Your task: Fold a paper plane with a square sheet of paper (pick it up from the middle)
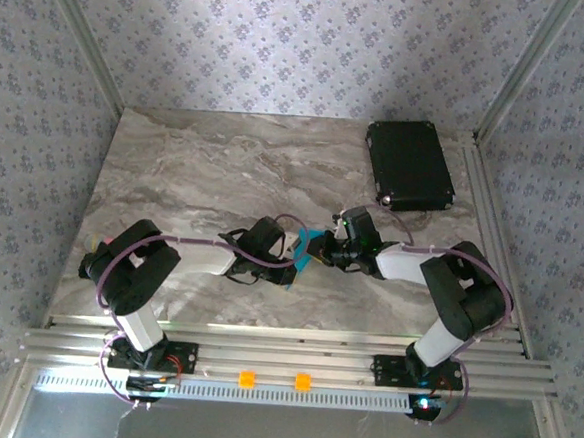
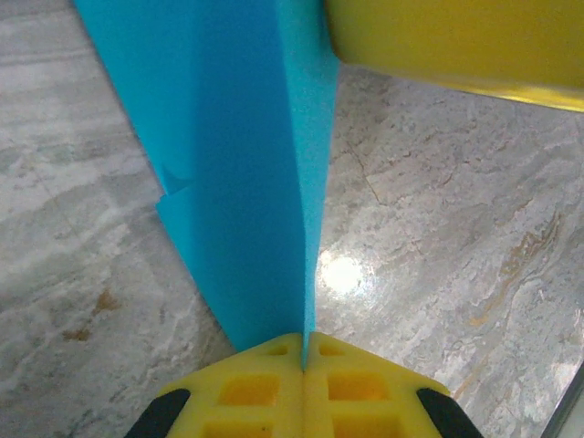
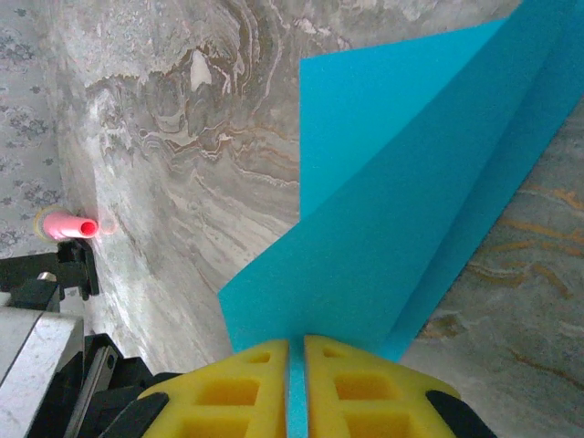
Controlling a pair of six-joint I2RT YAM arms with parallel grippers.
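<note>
The cyan-blue sheet of paper (image 1: 305, 242) is folded into several layers and is held just above the marble table between both grippers, near the middle. My left gripper (image 1: 288, 251) is shut on one end. In the left wrist view its yellow fingertips (image 2: 304, 351) pinch a thin folded edge of the paper (image 2: 246, 164). My right gripper (image 1: 320, 249) is partly open around the other end. In the right wrist view the paper (image 3: 401, 201) fans out from its partly open pads (image 3: 296, 351). The grippers hide the paper's full outline, so I cannot tell whether it has the paper plane's dart shape.
A black rectangular case (image 1: 409, 165) lies at the back right of the table. Aluminium rails (image 1: 283, 354) run along the near edge with two orange clips (image 1: 247, 379). A small pink object (image 3: 68, 225) sits at the table's left edge. Patterned walls enclose three sides.
</note>
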